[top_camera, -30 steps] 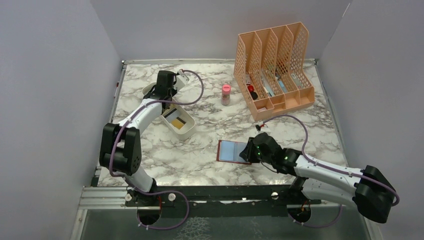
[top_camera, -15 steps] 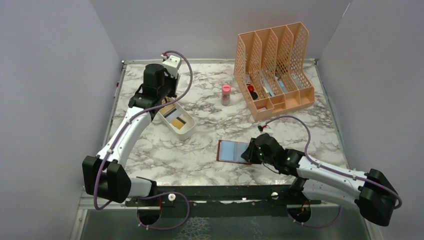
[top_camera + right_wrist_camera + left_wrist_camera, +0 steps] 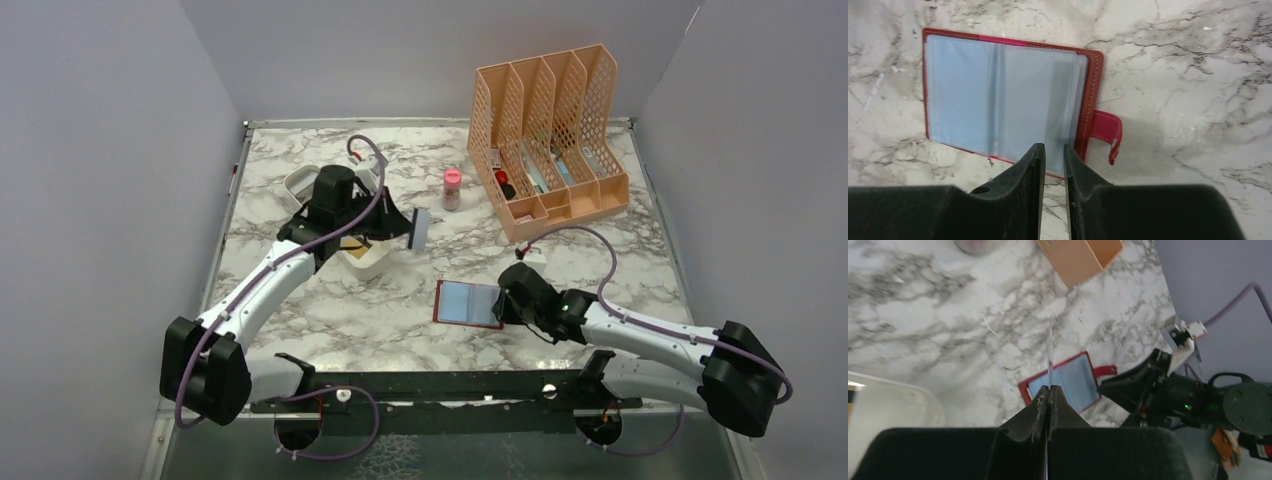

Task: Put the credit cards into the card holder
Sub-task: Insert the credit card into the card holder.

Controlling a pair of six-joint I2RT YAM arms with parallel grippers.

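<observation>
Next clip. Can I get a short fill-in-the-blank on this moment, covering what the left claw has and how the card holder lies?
1. The left claw is shut on a thin ___, seen edge-on in its wrist view.
2. The card holder lies ___ on the marble table, its clear sleeves facing up.
3. The right claw sits at the edge of the holder, whose cover is ___.

Missing words: card; open; red.

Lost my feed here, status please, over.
Left gripper shut on credit card, held aloft beside white tray. Right gripper nearly closed at open card holder edge, grip unclear. Nothing between card and holder.
</observation>
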